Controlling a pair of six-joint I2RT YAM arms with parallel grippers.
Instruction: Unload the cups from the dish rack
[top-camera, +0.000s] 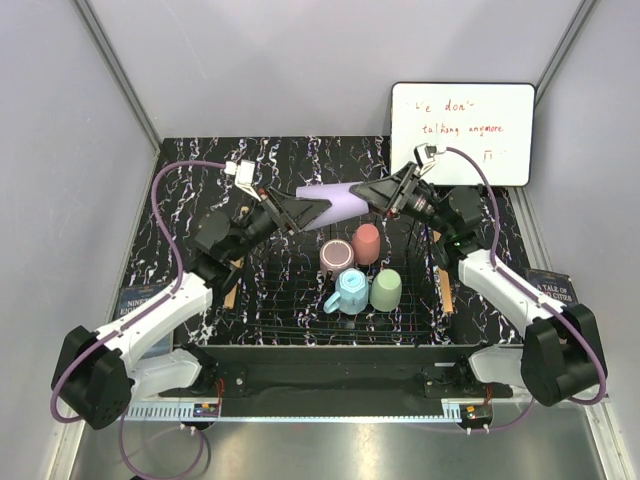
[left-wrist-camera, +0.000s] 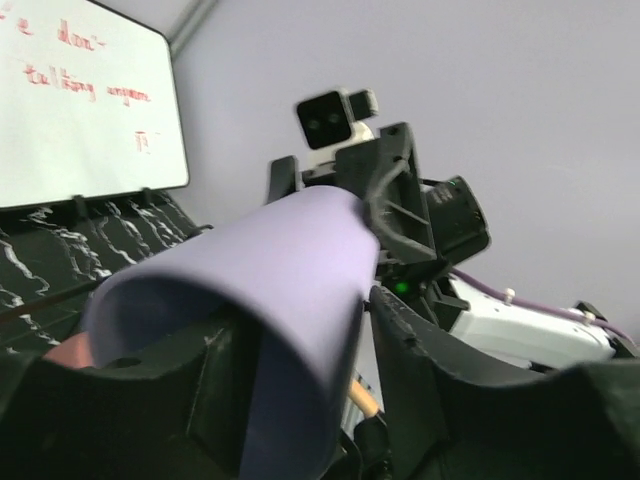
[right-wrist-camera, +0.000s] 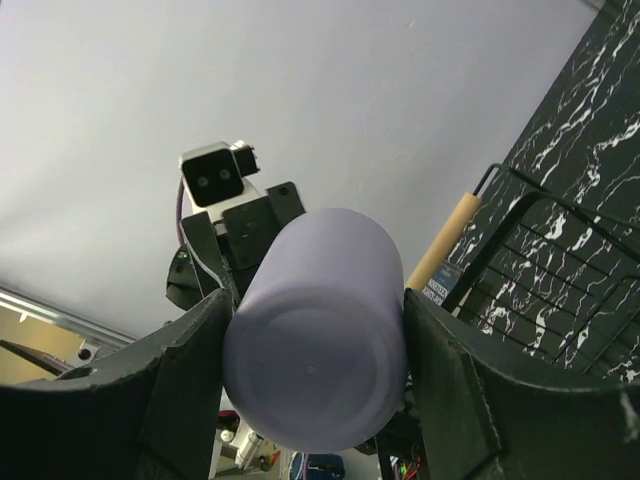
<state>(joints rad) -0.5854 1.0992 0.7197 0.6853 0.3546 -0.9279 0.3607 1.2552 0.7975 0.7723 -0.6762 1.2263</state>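
Observation:
A lavender cup (top-camera: 335, 203) hangs on its side in the air above the back of the black wire dish rack (top-camera: 300, 325). My left gripper (top-camera: 313, 209) is closing on its open rim, one finger inside the cup (left-wrist-camera: 290, 270) and one outside. My right gripper (top-camera: 364, 191) is shut on its closed base (right-wrist-camera: 320, 350), a finger on each side. In the rack stand a mauve-brown cup (top-camera: 335, 256), a pinkish cup (top-camera: 366, 243), a light blue mug (top-camera: 351, 292) with a handle and a pale green cup (top-camera: 386, 289).
A white whiteboard (top-camera: 462, 133) with red writing leans at the back right. The rack has a wooden bar on each side (top-camera: 232, 290) (top-camera: 445, 295). Books lie at the table's left (top-camera: 135, 298) and right (top-camera: 552, 288) edges. Grey walls enclose the table.

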